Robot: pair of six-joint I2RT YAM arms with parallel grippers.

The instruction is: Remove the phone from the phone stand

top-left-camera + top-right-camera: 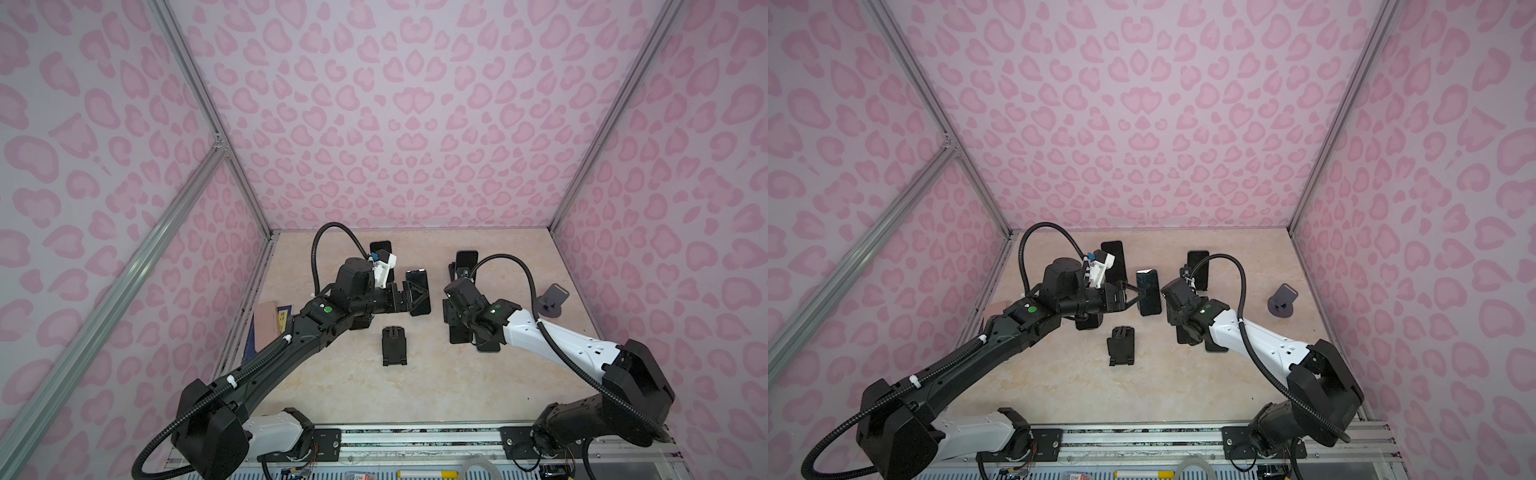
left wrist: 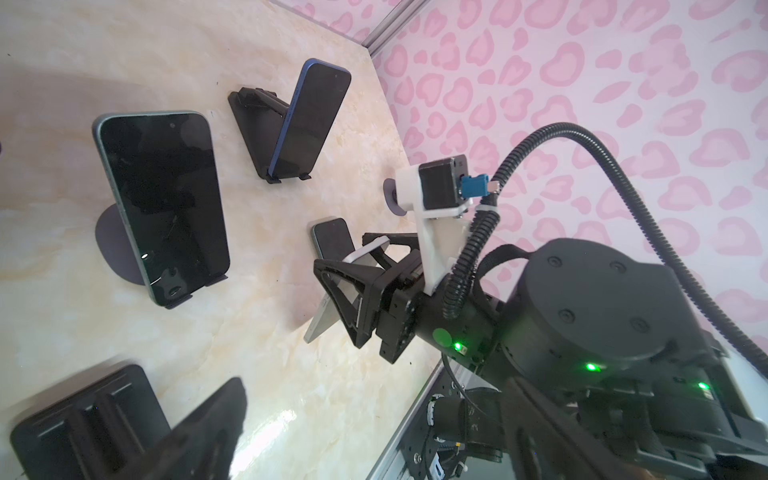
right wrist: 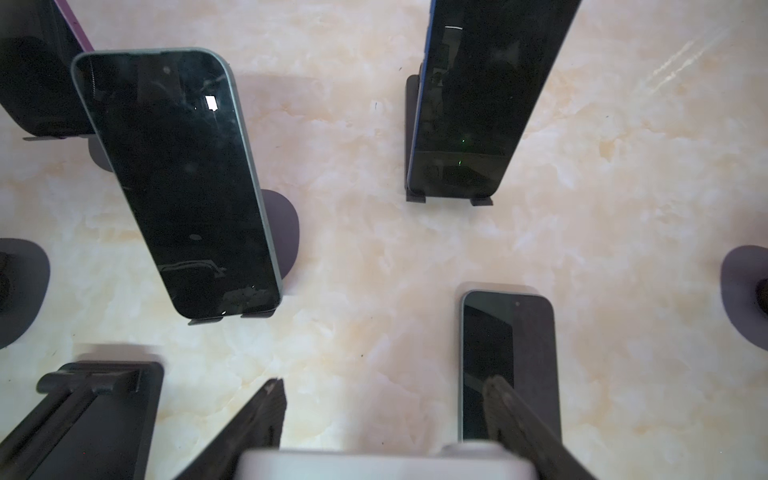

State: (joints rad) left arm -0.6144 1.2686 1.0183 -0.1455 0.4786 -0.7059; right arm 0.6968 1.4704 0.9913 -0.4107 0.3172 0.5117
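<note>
Front rail (image 1: 415,434): nearest in both top views; it carries both arm bases at the table (image 1: 457,390) edge.
Right pincer (image 3: 382,386): clamped on a silver-backed phone (image 2: 323,316).
Silver-backed phone's place: clear of every stand, tilted and low over the table right of centre, just beside a flat phone (image 3: 507,357) lying screen-up. Whether its lower corner touches the table I cannot tell.
Left pincer (image 1: 417,297): spread wide and empty. In both top views its fingers overlap the green-edged phone (image 2: 162,199), yet the left wrist view shows that phone off to one side, not between them.
Green-edged phone's place: leaning on a stand with a round purple base (image 2: 114,249), lower edge in the lip.
Empty stands: a black stand (image 1: 394,345) mid-table and a purple stand (image 1: 552,298) near the right wall.
Step in hand: by my reading, the right arm is at the set-down of a phone already off its stand; the left arm looks ready for the next one.
Next move: lower the silver-backed phone flat onto bare table, clear of the flat phone, then part the jaws. The left pincer must square up across the green-edged phone's sides, close, and lift up and away so the lip does not drag the stand along.
</note>
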